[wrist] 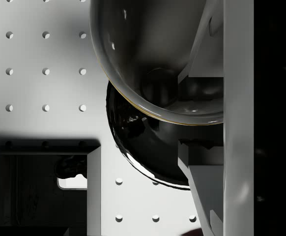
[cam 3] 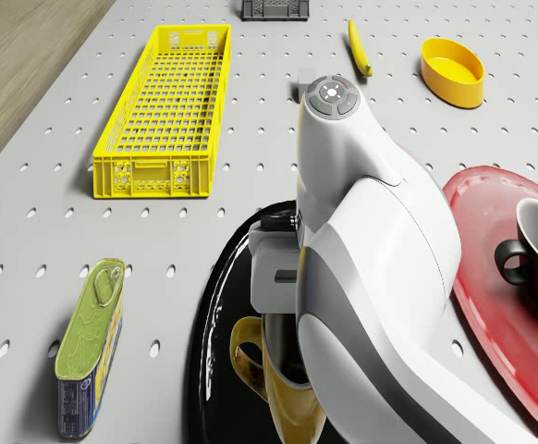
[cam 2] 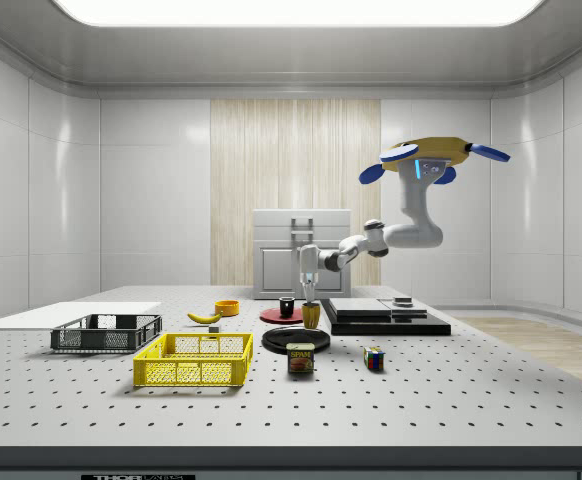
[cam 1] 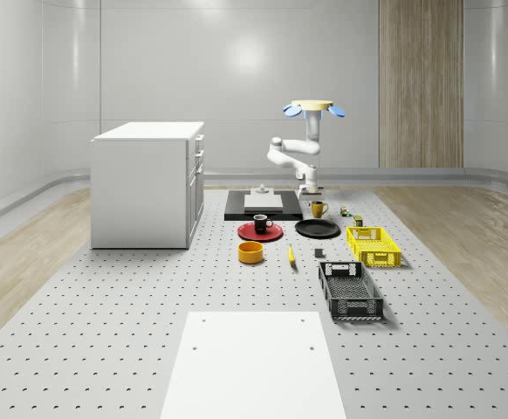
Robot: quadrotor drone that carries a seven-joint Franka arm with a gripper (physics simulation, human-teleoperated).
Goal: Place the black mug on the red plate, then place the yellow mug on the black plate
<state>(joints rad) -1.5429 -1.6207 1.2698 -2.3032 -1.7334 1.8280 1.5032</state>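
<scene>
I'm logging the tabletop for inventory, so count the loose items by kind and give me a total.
Mugs: 2, black mug, yellow mug
Plates: 2, red plate, black plate
Crates: 2, yellow crate, black crate
Bowl: 1
Banana: 1
Can: 1
Cubes: 2, Rubik's cube, grey cube
Total: 11

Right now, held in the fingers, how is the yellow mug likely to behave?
The yellow mug looks rigid, so it should not deform under the gripper. Its glossy wall, pinched at one side of the rim, may slip or swing. Held over the black plate's edge by the hovering drone, it could tip if released there.
</scene>
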